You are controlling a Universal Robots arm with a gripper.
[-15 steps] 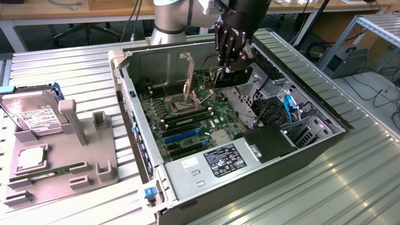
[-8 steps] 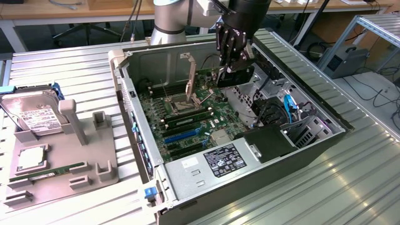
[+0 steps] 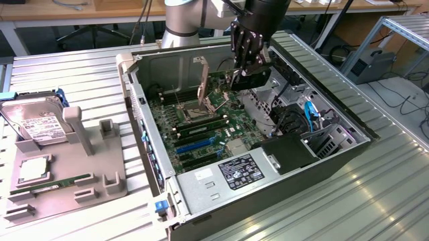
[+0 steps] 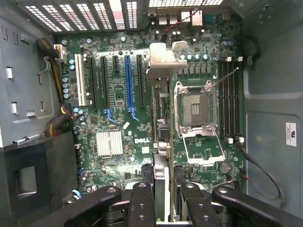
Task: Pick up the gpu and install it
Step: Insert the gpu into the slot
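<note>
My gripper (image 3: 249, 59) hangs over the back part of the open computer case (image 3: 201, 193), shut on the gpu (image 3: 250, 79). The card's black fan face and a strip of green board show just under the fingers. In the wrist view the gpu (image 4: 162, 118) runs edge-on away from the gripper (image 4: 163, 191), with its silver end bracket (image 4: 163, 61) at the far end. It hovers above the motherboard (image 4: 111, 123), between the row of expansion slots with the blue slot (image 4: 129, 80) and the CPU socket (image 4: 196, 109). The card is not seated in a slot.
On a grey holder (image 3: 67, 193) at the exterior view's left lie a hard drive (image 3: 37, 123), a RAM stick (image 3: 54, 184) and a CPU (image 3: 33, 169). Inside the case stand drive cages, a black box (image 3: 288, 150) and cables (image 3: 308, 113). The socket's levers stand raised.
</note>
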